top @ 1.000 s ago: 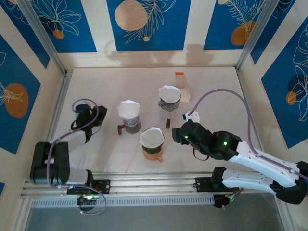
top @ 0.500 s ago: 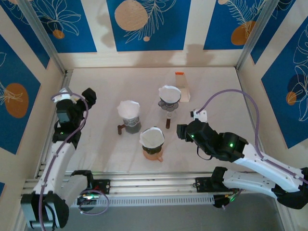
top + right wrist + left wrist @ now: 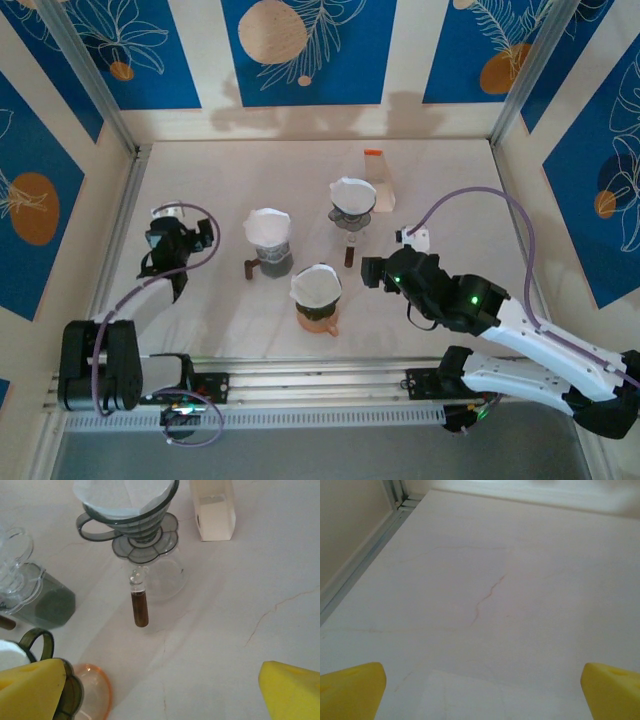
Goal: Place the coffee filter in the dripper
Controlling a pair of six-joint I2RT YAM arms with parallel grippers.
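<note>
Right pincer [image 3: 160, 692] released, near side of grey dripper [image 3: 145, 530]; left pincer [image 3: 481, 692] released, well left. Coffee filter [image 3: 120, 495] looks seated — lift your arms clear, don't nudge it.

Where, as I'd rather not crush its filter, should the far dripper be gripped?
Probably grip the dripper by its loop handle, coming from its left in the right wrist view: the handle juts sideways there, clear of the filter; the cone is wide.
</note>
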